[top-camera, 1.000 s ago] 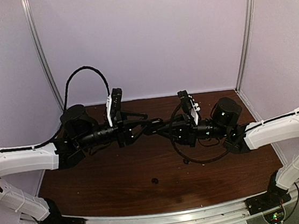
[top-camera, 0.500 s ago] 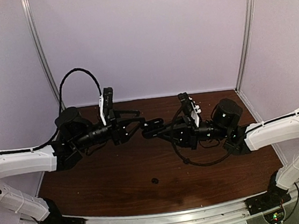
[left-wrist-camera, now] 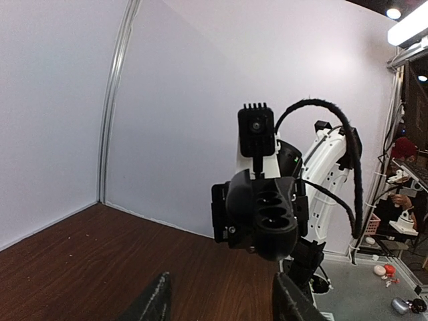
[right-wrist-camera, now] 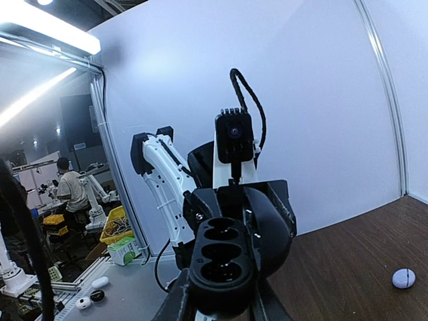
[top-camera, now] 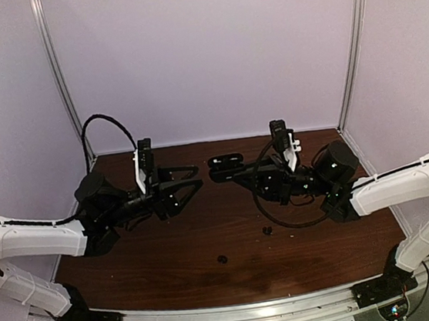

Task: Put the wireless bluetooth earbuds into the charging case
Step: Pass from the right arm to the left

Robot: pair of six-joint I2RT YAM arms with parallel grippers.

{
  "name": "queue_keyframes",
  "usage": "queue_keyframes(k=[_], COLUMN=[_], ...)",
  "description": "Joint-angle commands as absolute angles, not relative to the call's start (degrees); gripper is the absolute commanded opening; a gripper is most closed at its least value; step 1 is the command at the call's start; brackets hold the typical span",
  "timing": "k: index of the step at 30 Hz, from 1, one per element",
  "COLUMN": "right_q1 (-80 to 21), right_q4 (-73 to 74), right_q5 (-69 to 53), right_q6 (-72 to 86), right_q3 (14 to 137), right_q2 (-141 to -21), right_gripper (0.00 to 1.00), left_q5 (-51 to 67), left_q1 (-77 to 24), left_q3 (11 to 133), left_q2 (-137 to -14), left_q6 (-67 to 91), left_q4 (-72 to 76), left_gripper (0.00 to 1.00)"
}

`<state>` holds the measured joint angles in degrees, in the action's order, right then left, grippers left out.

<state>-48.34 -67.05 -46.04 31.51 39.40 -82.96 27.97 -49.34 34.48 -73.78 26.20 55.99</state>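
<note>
The right fingers (right-wrist-camera: 172, 306) clamp the black case (right-wrist-camera: 224, 261) above the worktop (top-camera: 172, 266). Opposite the case, the left fingers (left-wrist-camera: 155, 302) stand apart, holding nothing.

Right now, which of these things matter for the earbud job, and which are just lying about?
Job: charging case, held by right end effector; open left end effector; black earbud; second black earbud; white earbud.
Lying about: yellow bin, green box, outside the booth.

Dark wooden table (top-camera: 135, 278), black earbud (top-camera: 223, 259) near its front, second black earbud (top-camera: 267, 230) just beyond
</note>
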Motion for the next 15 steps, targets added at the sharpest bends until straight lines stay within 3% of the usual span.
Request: queue_keyframes(k=[1, 15], right_q1=[-48.3, -50.0], right_q4=[-72.3, -73.2], right_q5=[-45.4, -45.1], right_q6=[33.8, 33.4], right_q3=[41.1, 42.3], right_q2=[-84.2, -86.1], right_gripper=[0.0, 0.0], left_q5=[31.9, 29.1], left_q1=[-51.5, -54.6], left_q3=[35.0, 39.2], left_q2=[-76.9, -82.9], left_q6=[26.7, 29.5], left_q4=[67.0, 70.5], left_gripper=[0.49, 0.44])
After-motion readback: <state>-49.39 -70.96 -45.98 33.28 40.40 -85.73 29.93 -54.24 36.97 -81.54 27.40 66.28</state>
